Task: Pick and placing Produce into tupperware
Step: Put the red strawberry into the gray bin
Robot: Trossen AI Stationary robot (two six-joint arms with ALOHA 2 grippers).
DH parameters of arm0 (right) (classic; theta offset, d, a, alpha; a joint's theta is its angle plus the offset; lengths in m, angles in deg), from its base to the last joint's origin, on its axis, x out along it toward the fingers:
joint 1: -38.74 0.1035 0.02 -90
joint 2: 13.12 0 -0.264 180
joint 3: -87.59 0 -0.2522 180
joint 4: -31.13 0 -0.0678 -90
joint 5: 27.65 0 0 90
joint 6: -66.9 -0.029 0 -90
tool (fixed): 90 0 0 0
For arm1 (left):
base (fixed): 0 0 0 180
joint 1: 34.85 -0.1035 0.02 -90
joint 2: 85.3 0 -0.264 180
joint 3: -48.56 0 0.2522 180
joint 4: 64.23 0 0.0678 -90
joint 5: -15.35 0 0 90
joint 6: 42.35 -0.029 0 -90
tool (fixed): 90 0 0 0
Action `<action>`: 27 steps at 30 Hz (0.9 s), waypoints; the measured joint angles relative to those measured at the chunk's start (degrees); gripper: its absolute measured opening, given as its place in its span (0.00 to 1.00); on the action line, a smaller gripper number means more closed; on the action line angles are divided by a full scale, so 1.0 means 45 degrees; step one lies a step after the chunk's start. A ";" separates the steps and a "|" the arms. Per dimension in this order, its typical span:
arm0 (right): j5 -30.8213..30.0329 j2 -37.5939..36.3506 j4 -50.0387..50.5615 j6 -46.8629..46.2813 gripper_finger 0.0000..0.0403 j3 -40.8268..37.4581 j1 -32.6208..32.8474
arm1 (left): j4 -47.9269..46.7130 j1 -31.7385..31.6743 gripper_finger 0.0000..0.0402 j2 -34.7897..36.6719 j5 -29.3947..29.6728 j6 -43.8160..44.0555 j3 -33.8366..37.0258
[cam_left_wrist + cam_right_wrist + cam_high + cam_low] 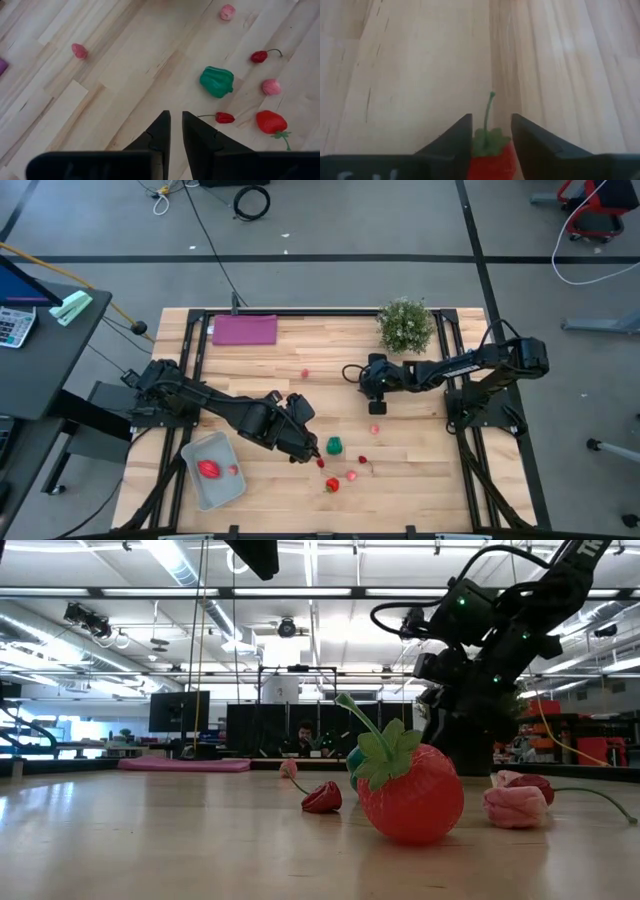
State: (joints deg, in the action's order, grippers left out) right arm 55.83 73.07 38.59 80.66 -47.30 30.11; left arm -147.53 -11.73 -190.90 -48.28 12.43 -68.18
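**Clerk:** Jaws, both arms?

**Checker:** Right gripper (490, 120): jaws closing on a red strawberry (490, 161), down at the bare middle of the tabletop (420, 460). Left gripper (175, 120): jaws nearly closed, holding nothing, high above the tabletop near the green pepper (334, 445).

**Clerk:** Container?

**Checker:** Tupperware (196, 488), front left on the tabletop, holding a second strawberry (208, 469) and a pink piece (233, 470).

**Clerk:** Loose stock?

**Checker:** Third strawberry (331, 485) nearest the front edge. Near it a pink piece (352, 476), a cherry (363, 459) and a small red chilli (321, 463). Well apart, two more pink pieces (376, 429) (306, 374).
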 joint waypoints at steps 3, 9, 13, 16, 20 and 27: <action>-0.0165 -0.0008 -0.0004 -0.0175 0.23 0.0000 0.0001 | 0.0001 -0.0005 0.14 0.0000 0.0000 -0.0005 0.0000; -0.0626 -0.0131 -0.0087 -0.0438 0.02 0.0000 0.0001 | -0.0004 -0.0005 0.11 0.0000 0.0090 -0.0005 0.0000; -0.0769 -0.0131 -0.0734 -0.0766 0.03 0.0000 0.0028 | -0.0028 0.0000 0.08 0.0000 0.0423 -0.0142 0.0000; -0.0369 -0.0185 -0.1937 -0.1105 0.01 0.0011 0.0340 | -0.0298 0.0000 0.05 0.0029 0.0452 -0.0168 0.0000; 0.1271 -0.0271 -0.3462 -0.2246 0.01 0.0788 0.1049 | -0.1125 0.0000 0.01 0.0204 0.0466 -0.0145 0.0000; 0.3341 0.0102 -0.4004 -0.2683 0.01 0.4057 0.3106 | -0.3117 0.0012 0.04 0.1421 0.1216 0.0960 0.0000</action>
State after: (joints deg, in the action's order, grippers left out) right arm 70.86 73.53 20.57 68.58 -29.04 44.09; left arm -161.56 -11.68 -184.51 -42.81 16.75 -68.18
